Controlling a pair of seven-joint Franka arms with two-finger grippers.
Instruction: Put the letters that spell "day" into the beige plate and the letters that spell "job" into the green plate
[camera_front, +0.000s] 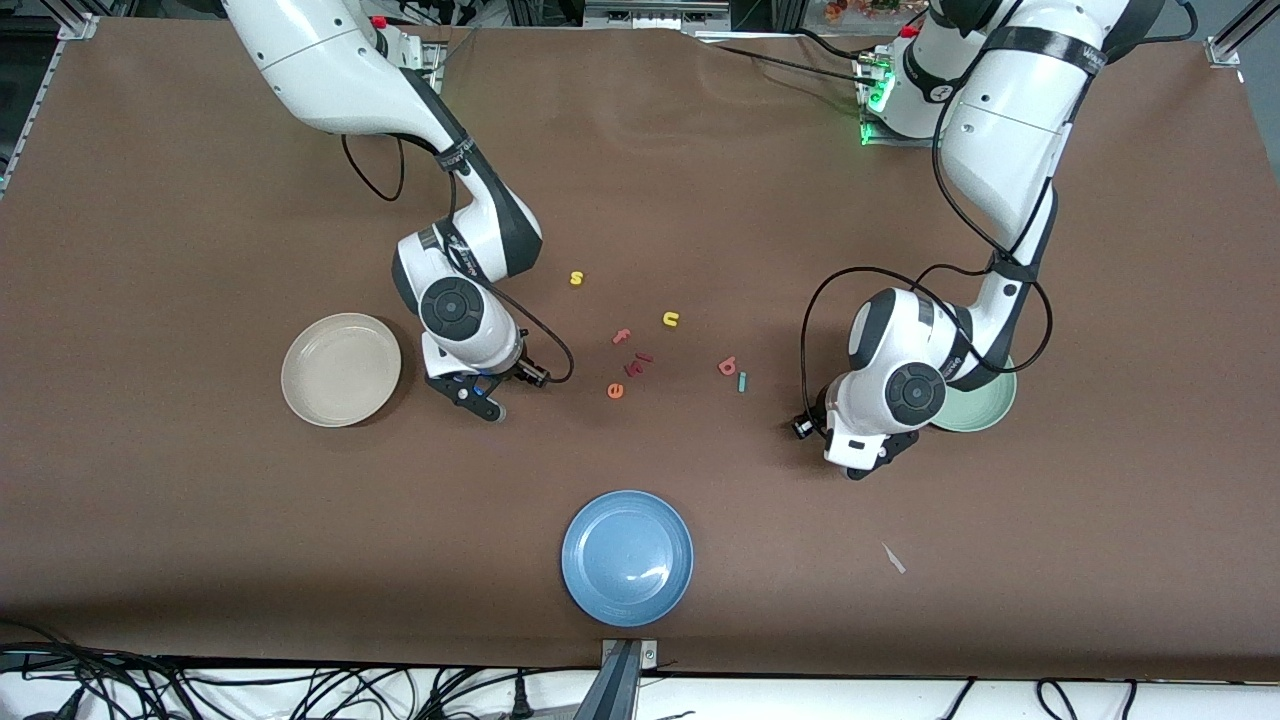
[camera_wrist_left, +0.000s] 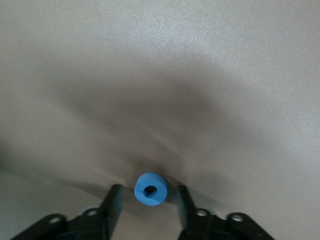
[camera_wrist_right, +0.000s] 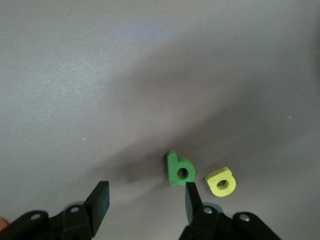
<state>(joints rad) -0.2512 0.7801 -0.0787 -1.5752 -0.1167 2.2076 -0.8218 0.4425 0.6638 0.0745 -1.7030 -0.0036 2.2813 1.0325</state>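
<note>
Low over the table beside the green plate (camera_front: 985, 408), my left gripper (camera_wrist_left: 149, 189) is open, with the blue o (camera_wrist_left: 151, 189) between its fingers (camera_wrist_left: 116, 200) and a gap on each side. My right gripper (camera_wrist_right: 146, 186) is open and down at the table next to the beige plate (camera_front: 341, 369). The dark green d (camera_wrist_right: 178, 170) lies just off one fingertip (camera_wrist_right: 191, 195), with the yellow a (camera_wrist_right: 220, 181) beside it; neither sits between the jaws. The salmon b (camera_front: 727, 366) and teal j (camera_front: 742, 381) lie mid-table. In the front view the grippers (camera_front: 480, 398) (camera_front: 862, 462) hide the o, a and d.
A blue plate (camera_front: 627, 557) sits nearest the front camera. Loose letters lie mid-table: yellow s (camera_front: 576, 278), yellow u (camera_front: 670, 319), pink f (camera_front: 621, 337), a reddish letter (camera_front: 638, 363) and orange e (camera_front: 615, 391). A white scrap (camera_front: 893, 558) lies toward the left arm's end.
</note>
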